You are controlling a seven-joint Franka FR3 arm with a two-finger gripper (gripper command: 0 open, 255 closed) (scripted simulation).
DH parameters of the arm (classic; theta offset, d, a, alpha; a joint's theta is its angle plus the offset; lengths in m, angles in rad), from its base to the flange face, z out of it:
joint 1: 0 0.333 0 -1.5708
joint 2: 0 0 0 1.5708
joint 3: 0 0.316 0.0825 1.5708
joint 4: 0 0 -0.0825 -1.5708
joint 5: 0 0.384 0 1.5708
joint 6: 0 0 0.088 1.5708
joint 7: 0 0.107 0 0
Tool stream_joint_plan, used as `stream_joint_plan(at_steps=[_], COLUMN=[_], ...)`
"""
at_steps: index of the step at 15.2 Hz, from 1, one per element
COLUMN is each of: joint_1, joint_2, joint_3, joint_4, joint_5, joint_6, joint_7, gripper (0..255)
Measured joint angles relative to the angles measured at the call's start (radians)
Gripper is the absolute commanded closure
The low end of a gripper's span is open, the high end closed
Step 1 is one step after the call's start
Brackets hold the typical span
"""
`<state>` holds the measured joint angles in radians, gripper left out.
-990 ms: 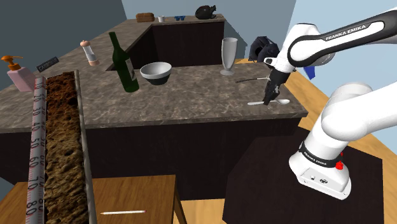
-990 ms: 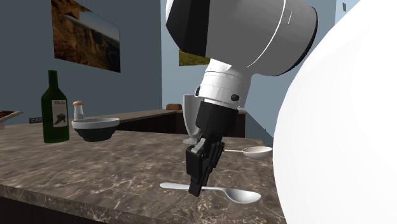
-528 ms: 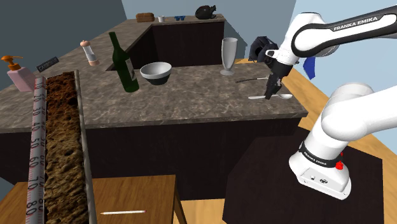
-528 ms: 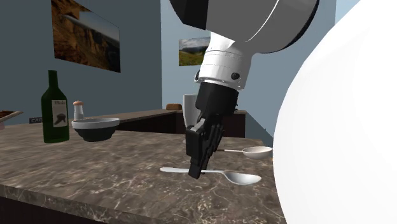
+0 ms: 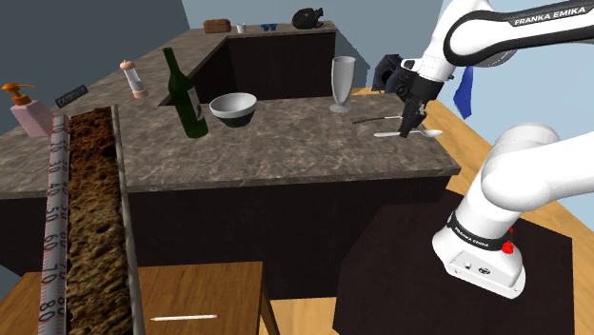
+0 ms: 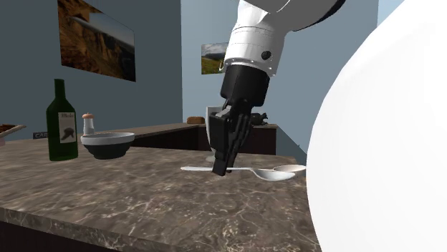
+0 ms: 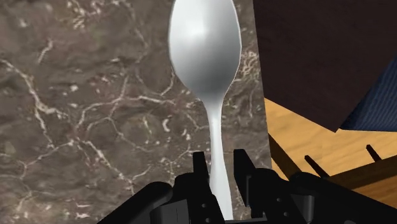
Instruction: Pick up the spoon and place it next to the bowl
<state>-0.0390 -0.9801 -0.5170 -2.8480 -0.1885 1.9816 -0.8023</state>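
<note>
A pale spoon (image 5: 425, 133) hangs level a little above the dark marble counter (image 5: 286, 152), near the counter's end at the shoulder view's right. My black gripper (image 5: 410, 130) is shut on its handle, pointing down. In the wrist view the fingers (image 7: 200, 168) clasp the thin handle and the spoon's bowl (image 7: 203, 44) sticks out ahead over the counter. The second exterior view has the gripper (image 6: 220, 170) holding the spoon (image 6: 195, 169) clear of the surface. The grey bowl (image 5: 233, 107) (image 6: 107, 143) stands far off toward the shoulder view's left, beside a green bottle.
A green wine bottle (image 5: 187, 97), a tall glass (image 5: 342, 84), a shaker (image 5: 134, 79) and a soap dispenser (image 5: 29, 112) stand on the counter. A second spoon (image 6: 292, 168) lies just behind the held one. Wooden floor lies beyond the counter's edge.
The gripper has risen with the spoon, lifting it off the counter and carrying it slightly toward the glass. The fingers have stayed shut on the handle.
</note>
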Motion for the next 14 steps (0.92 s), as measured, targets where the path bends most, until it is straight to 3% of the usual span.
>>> stream_joint_plan(at_steps=[14], joint_1=[0.032], joint_2=[-0.023], joint_3=[0.069], joint_4=[0.171], joint_5=[0.057], joint_6=[-0.187], joint_7=[0.037], gripper=[255])
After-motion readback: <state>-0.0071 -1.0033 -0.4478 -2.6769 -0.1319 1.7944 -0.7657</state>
